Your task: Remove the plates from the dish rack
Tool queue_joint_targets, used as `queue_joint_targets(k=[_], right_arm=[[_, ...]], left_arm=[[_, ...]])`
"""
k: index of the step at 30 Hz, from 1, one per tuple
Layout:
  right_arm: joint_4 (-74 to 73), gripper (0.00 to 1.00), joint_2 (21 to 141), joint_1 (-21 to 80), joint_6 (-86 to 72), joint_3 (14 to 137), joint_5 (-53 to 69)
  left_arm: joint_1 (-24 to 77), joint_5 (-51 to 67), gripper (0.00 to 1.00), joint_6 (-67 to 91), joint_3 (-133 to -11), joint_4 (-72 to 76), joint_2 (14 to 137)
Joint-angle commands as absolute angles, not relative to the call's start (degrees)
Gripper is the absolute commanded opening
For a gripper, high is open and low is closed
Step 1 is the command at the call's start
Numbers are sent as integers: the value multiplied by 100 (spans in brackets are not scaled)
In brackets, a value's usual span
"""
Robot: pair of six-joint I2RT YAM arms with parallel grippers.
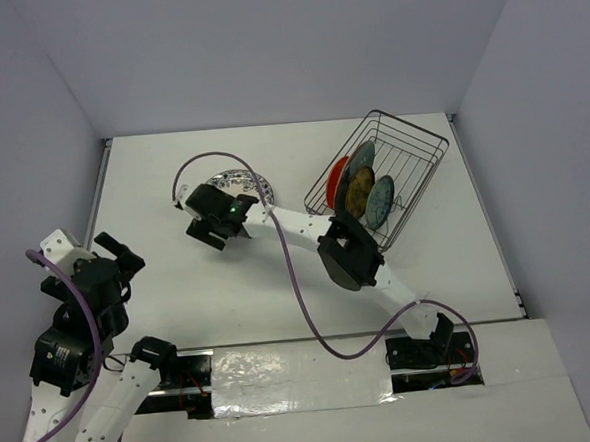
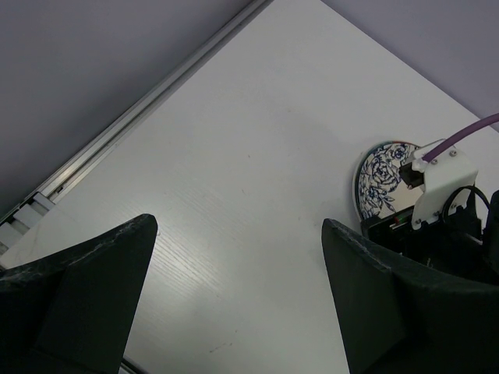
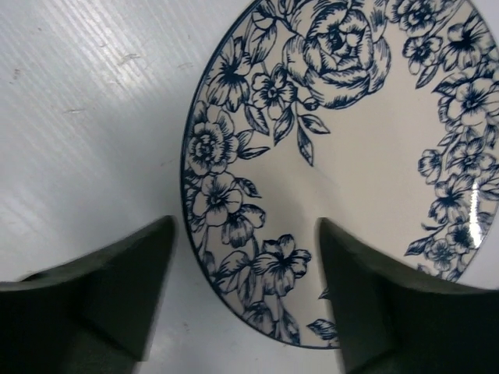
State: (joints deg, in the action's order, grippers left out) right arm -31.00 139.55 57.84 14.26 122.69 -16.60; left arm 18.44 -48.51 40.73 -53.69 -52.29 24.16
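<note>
- Right gripper [image 3: 245, 226] — jaws wide over the blue plate's [image 3: 351, 140] rim; plate flat on the table [image 3: 78, 117].
- Left gripper [image 2: 238, 230] wide, holding nothing.
- Rack [image 1: 416, 153], far right corner — other plates [image 1: 379, 201] on edge.

The work area is a white table [image 1: 279, 282] with a faintly ribbed matte surface. It is enclosed on three sides by plain pale lavender-grey panels: a back wall [image 1: 275, 52], a left wall [image 1: 19, 128] and a right wall [image 1: 559, 115], each meeting the table at a straight seam. A thin metal edge strip [image 1: 96, 198] runs along the table's left border, a second edge strip [image 1: 491, 219] runs along the right, and a band of crinkled reflective film [image 1: 294, 366] covers the near edge. Lighting is even and diffuse, producing soft shadows and a mild sheen on the table.
</note>
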Motion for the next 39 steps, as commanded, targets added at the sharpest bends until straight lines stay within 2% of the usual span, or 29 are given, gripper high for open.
queue_joint_targets(k=[1, 5, 10, 12, 16, 19, 20, 26, 34, 39], right_arm=[[-3366, 100, 13185, 5748, 1196, 12385, -1258], [-3182, 100, 12238, 5713, 985, 11813, -363], [-2743, 100, 10910, 5512, 206, 10971, -299], [-2567, 100, 10087, 5266, -331, 10698, -491], [-2768, 100, 8934, 4144, -1902, 9952, -1385], [-3137, 100, 8422, 3491, -2651, 9591, -1774], [-3277, 100, 8333, 3098, -2828, 9484, -1828], [-3016, 96, 7753, 2295, -3831, 8422, -2014], [-2725, 90, 7769, 2092, -4692, 7937, -1749], [-2505, 84, 8286, 2092, -4834, 8014, -1504]], left_arm=[[1819, -4843, 99, 4017, -5476, -5010, 2391], [1811, -4808, 99, 3982, -5467, -4975, 2408], [1819, -4816, 99, 3999, -5467, -4983, 2400], [1819, -4816, 100, 3982, -5467, -4975, 2391], [1819, -4790, 100, 3964, -5449, -4948, 2408], [1819, -4755, 99, 3946, -5449, -4948, 2461], [1819, -4764, 100, 3946, -5458, -4948, 2470], [1819, -4737, 99, 3929, -5440, -4922, 2496], [1819, -4711, 100, 3920, -5432, -4922, 2505], [1819, -4711, 100, 3920, -5440, -4922, 2514]])
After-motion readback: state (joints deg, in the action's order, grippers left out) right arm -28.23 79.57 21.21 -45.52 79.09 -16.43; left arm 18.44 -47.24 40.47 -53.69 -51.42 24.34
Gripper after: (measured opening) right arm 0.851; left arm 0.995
